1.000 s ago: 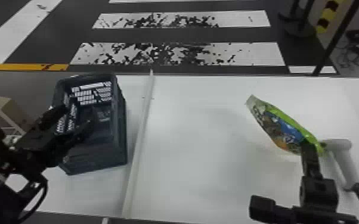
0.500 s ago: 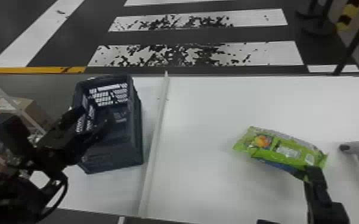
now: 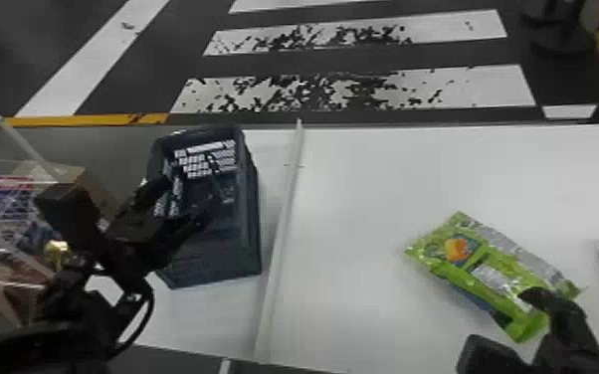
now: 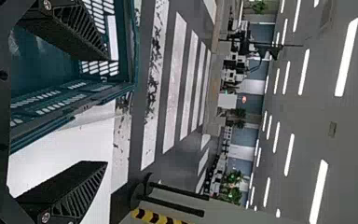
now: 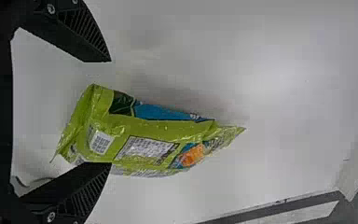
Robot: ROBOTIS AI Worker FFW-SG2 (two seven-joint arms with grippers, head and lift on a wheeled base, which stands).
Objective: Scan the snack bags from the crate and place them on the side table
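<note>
Snack bag [image 3: 487, 273], right, label [image 5: 144, 148] up (likely for scanning) | right gripper [image 5: 111, 112], wide, astride bag | left gripper [image 4: 107, 111], wide, by crate [image 3: 246, 229]

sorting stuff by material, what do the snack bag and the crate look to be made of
The snack bag looks like thin printed plastic film, possibly foil-lined, with a glossy finish: it creases and catches bright highlights. The crate seems to be rigid moulded plastic, dark blue and fairly matt, judging by its straight walls and regular grid of openings.
</note>
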